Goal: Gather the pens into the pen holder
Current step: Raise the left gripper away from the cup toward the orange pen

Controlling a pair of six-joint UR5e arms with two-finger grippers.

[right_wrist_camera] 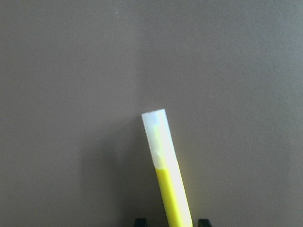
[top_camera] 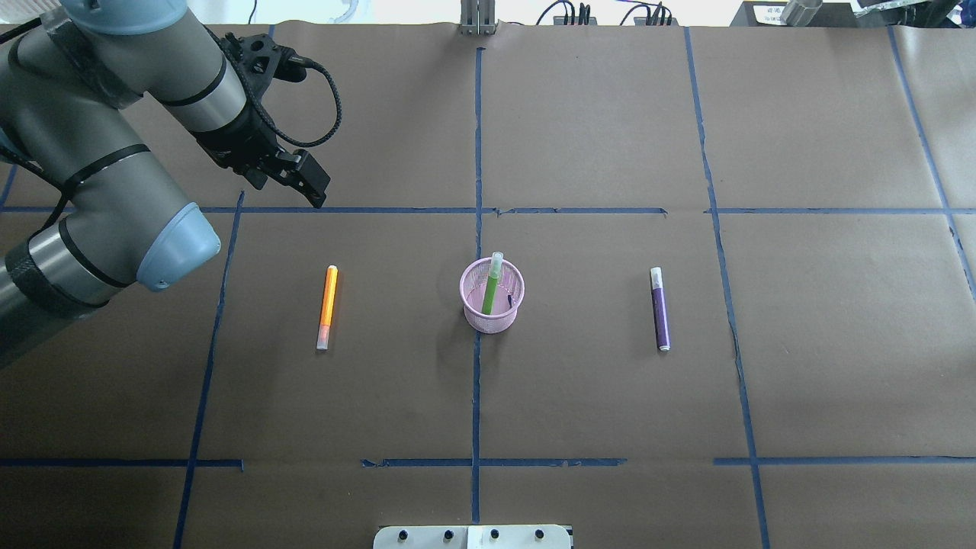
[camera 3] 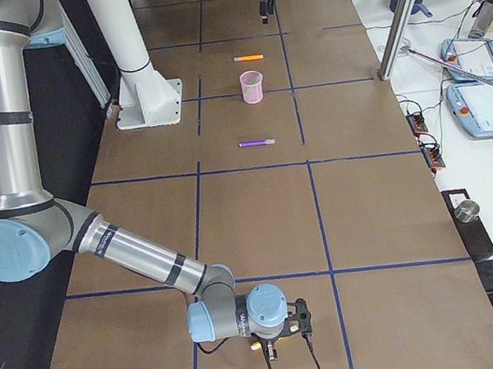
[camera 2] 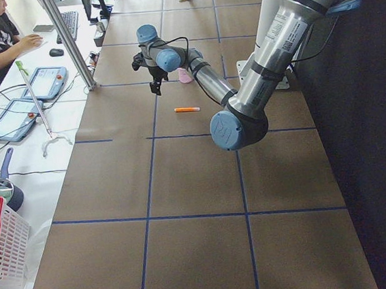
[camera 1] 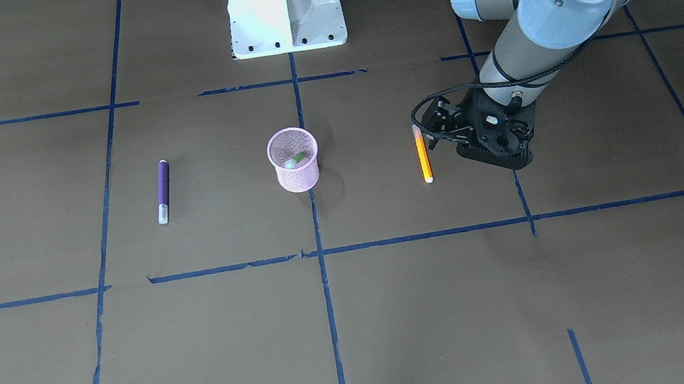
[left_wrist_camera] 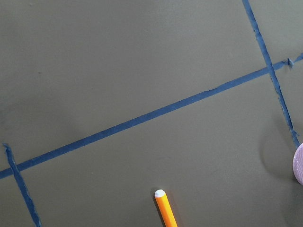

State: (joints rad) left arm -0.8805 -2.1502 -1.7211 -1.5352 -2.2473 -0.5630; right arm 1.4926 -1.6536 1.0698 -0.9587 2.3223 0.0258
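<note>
**One pen in the cup, two on the bench, one between the right pincer's open fingers**

The pink mesh pen holder (top_camera: 496,320) stands upright at the middle of the bench (top_camera: 610,396), on a blue tape line (top_camera: 476,152). A green pen (top_camera: 490,286) leans inside it, with the pale cap sticking out over the far rim.

The orange pen (top_camera: 327,306) lies flat to the left of the cup, well apart from it. The purple pen (top_camera: 659,309) lies flat about as far off to the right. Both point roughly near-to-far.

The left pincer (top_camera: 305,179) hangs over the bench on the far side of the orange pen, clear of it. Its fingers are spread and hold nothing. Its wrist camera catches only the pen's far tip at the lower edge.

The right pincer (right_wrist_camera: 170,221) is low over the bench's far right end, well away from the cup. A yellow pen (right_wrist_camera: 168,179) lies between its closing fingertips, pale cap pointing outward.
</note>
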